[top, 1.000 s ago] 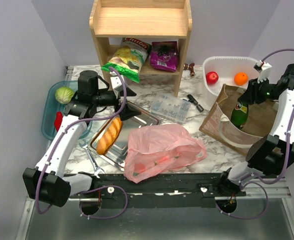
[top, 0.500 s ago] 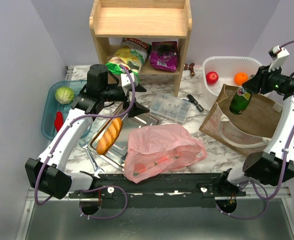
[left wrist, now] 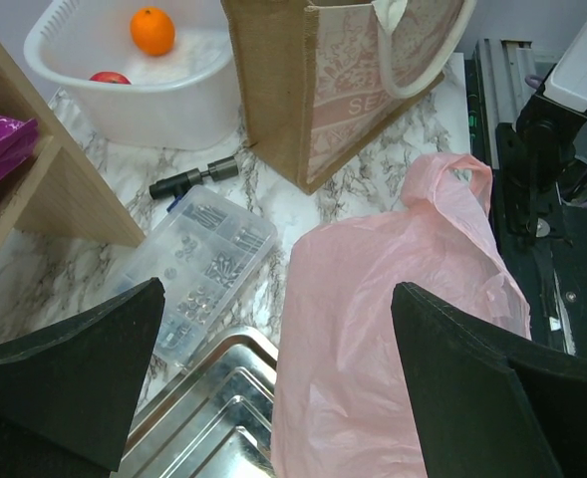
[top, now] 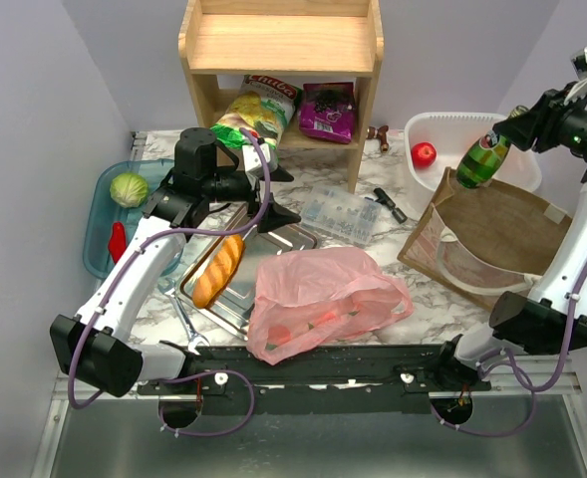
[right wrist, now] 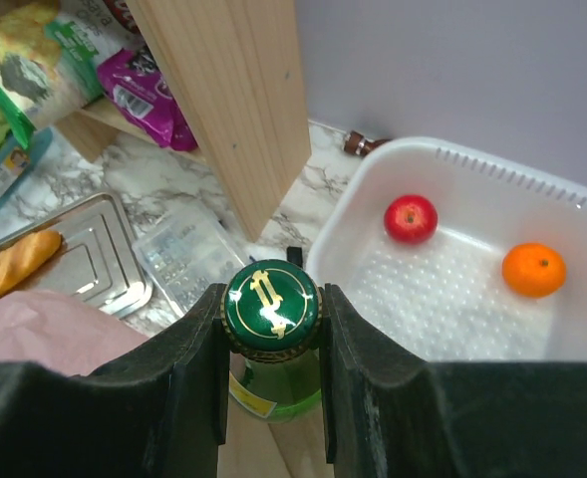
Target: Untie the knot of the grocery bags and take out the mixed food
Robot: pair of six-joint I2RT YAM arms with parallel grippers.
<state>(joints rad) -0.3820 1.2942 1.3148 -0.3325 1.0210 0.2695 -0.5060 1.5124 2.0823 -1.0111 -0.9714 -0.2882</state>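
A thin, crinkly, translucent pink plastic carrier bag [top: 323, 299] lies slumped at the middle of the table's near edge. Its left side touches the right edge of a shallow steel tray [top: 283, 239]. Red and green shapes show faintly through the plastic, and one handle loop [left wrist: 452, 179] sticks up at its far end. A knot cannot be made out.

Little writing can be read. A tan jute tote bag [top: 492, 234] at the table's right edge shows the pink letters "SE", with the rest cut off. The dark green glass bottle [top: 480, 159] has a green cap with a gold emblem [right wrist: 271, 299], and its label is too small to read. The print on the yellow-green crisp packet [top: 248, 119] and the purple snack packet [top: 326, 110], both on the wooden rack's lower shelf, is too blurred to read.

The right jaws are clenched on the bottle's neck just under the cap. They hold it tilted in the air over the far right corner, above a white plastic basin [top: 442, 129] holding a red round fruit [top: 424, 154] and an orange [right wrist: 533, 270]. The left jaws are spread wide and hold nothing. They hover above the tray's far end, facing the pink bag.

A golden bread loaf [top: 218, 269] lies in the tray. A clear plastic box of screws [top: 341, 212] sits just beyond it. Bare marble shows between that box, the tote and the pink bag. A round pale-green cabbage [top: 129, 188] and a red pepper [top: 117, 239] sit in a blue tub at the left edge.
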